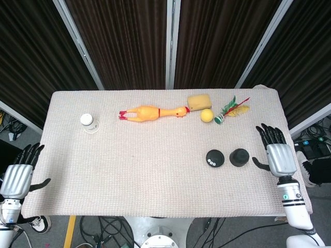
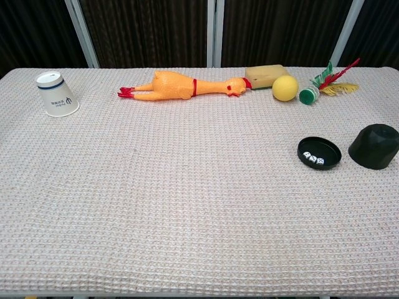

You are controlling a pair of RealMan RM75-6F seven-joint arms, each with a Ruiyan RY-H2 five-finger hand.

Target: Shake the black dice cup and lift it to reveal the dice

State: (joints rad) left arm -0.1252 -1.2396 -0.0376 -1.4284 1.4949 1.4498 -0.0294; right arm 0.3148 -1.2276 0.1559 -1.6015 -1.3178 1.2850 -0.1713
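Right hand (image 1: 279, 157): fingers spread, empty, beside the table's edge.
Left hand (image 1: 17, 178): spread, empty, far off.
Cup (image 2: 374, 146): mouth-down, just left of the right hand, untouched.
Dice (image 2: 313, 157): uncovered in the tray (image 2: 320, 152), beyond the cup.
Progress: looks finished; nothing left.

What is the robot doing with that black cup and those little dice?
Right now nothing is being held. The black dice cup stands upside down on the table, beside a black tray where the dice lie in plain sight. The right hand hovers open next to the cup, not touching it. The left hand waits open off the table's other end. So the dice look already revealed.
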